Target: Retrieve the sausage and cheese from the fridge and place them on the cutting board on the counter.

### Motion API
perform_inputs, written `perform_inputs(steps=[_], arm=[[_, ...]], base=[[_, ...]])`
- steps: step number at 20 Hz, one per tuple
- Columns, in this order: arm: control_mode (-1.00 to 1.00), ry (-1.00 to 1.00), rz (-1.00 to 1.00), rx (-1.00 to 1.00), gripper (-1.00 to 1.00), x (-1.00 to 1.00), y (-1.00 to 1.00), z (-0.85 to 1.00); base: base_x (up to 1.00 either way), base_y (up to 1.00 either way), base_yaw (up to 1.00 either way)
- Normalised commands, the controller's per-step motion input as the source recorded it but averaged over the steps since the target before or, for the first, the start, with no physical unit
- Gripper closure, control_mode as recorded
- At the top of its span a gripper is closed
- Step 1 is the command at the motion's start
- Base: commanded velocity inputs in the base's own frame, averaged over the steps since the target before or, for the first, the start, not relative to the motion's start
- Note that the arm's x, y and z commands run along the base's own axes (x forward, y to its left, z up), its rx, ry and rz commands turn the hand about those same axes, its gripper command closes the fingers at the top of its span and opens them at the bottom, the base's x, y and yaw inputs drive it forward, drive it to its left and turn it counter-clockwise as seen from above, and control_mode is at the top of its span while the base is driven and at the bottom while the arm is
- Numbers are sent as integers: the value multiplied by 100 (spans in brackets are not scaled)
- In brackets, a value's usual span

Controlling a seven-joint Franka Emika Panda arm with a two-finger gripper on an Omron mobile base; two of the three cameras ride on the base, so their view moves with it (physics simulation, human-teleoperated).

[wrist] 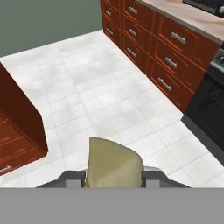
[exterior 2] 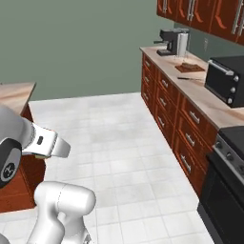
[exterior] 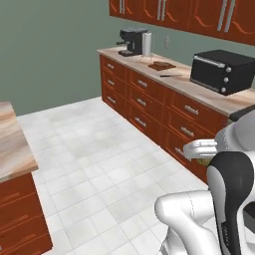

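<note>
cheese (wrist: 113, 164) wedged between the fingers (wrist: 72, 178)

I see the counter (exterior: 185, 85) carrying the cutting board (exterior: 162, 65), a coffee machine (exterior: 131, 42), a paper-towel roll (exterior: 147, 44) and a black toaster oven (exterior: 222, 70).

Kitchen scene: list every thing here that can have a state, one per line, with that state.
gripper: shut on the cheese
cheese: held between the fingers, above the floor
cutting board: bare, flat on the counter
counter drawers: all shut
toaster oven: door shut
upper cabinets: doors shut
</note>
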Motion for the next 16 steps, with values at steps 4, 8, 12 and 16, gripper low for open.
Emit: perform_inputs(steps=[4, 8, 12, 16], arm=[[100, 0, 0, 0, 100, 0, 0, 0], [100, 0, 0, 0, 100, 0, 0, 0], [100, 0, 0, 0, 100, 0, 0, 0], [100, 0, 0, 0, 100, 0, 0, 0]], base=[[77, 1, 0], [82, 0, 0], [83, -2, 0], [81, -9, 0]])
